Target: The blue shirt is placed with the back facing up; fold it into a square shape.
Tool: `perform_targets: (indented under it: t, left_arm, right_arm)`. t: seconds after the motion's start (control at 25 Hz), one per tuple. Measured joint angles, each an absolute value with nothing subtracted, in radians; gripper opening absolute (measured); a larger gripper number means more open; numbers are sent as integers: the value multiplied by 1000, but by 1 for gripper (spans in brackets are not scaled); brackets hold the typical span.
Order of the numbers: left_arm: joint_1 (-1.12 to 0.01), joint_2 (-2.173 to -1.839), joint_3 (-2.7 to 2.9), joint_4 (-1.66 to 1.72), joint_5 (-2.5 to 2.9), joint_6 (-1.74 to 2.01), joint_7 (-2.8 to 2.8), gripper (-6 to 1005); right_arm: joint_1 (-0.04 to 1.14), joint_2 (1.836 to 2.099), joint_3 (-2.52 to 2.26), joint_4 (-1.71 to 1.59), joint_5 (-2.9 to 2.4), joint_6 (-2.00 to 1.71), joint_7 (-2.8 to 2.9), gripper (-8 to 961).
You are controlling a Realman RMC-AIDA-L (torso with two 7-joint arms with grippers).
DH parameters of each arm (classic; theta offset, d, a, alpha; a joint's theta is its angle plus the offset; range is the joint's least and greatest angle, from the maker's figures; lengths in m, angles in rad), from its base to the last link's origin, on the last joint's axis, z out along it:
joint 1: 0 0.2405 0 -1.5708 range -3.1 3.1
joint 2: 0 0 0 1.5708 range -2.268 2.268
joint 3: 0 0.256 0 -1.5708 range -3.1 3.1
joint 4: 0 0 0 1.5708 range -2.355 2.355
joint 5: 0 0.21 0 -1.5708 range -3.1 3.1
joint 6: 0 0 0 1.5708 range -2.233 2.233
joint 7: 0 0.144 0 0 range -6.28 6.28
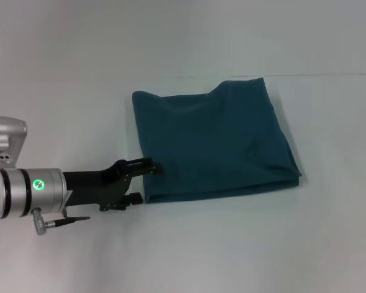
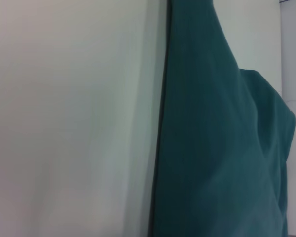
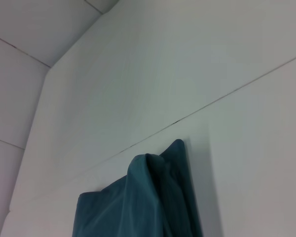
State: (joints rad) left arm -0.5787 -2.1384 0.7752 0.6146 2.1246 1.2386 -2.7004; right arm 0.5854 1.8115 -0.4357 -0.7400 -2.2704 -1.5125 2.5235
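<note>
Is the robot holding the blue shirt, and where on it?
It cannot be told. The left gripper sits at the near-left corner of the folded blue shirt, but its grip is not visible. The right gripper is out of view.

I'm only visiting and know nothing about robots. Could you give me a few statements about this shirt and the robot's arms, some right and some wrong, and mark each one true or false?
1. The blue shirt lies spread out flat with both sleeves showing. False: it is already folded into a roughly square bundle.
2. The left pincer is at the shirt's near left corner. True.
3. The right pincer is pressing on the middle of the shirt. False: no right arm appears in the head view.
4. The shirt rests on a plain white table. True.
5. White lettering shows on the shirt's upper side. False: the visible cloth is plain.
</note>
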Motion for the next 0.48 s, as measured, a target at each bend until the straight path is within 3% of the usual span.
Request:
perform_targets:
  t: [0.48]
  left_arm:
    - [-611,-2142,827,584,2119,1194,-2684,838]
  right_arm:
    - [580,1812,-430,-739,-2268,-1512,2526,813]
